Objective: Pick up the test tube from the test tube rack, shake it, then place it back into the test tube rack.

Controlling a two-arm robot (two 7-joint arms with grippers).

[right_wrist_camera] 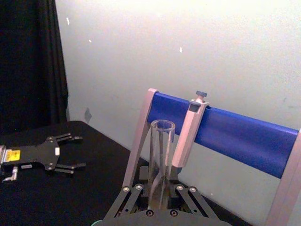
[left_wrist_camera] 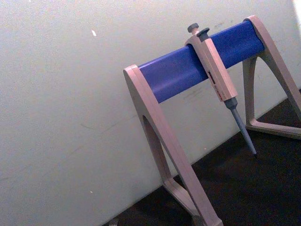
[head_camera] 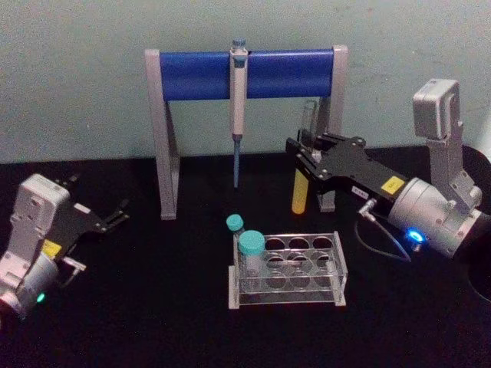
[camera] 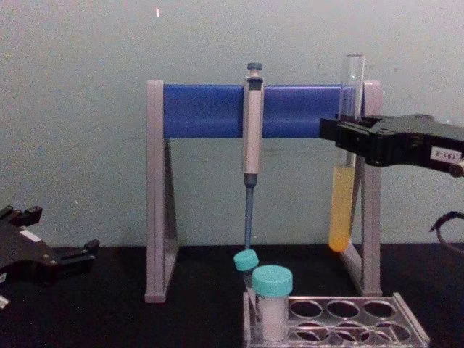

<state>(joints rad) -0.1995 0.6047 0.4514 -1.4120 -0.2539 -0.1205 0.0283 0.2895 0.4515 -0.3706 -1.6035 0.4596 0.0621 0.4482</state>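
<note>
right gripper pinches the slim glass test tube, lifted clear of the holed plastic test tube rack; left gripper splayed.

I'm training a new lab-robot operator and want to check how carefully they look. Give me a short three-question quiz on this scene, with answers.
1. Which gripper holds the test tube? A left, B right, C neither.
2. True or false: the test tube stands in the rack.
3. What hangs on the blue-barred stand?
Key: 1. B: the right gripper is shut on it; the left gripper sits open, low at the left. 2. False: it is held upright in the air, beyond the rack. 3. The pipette.
</note>
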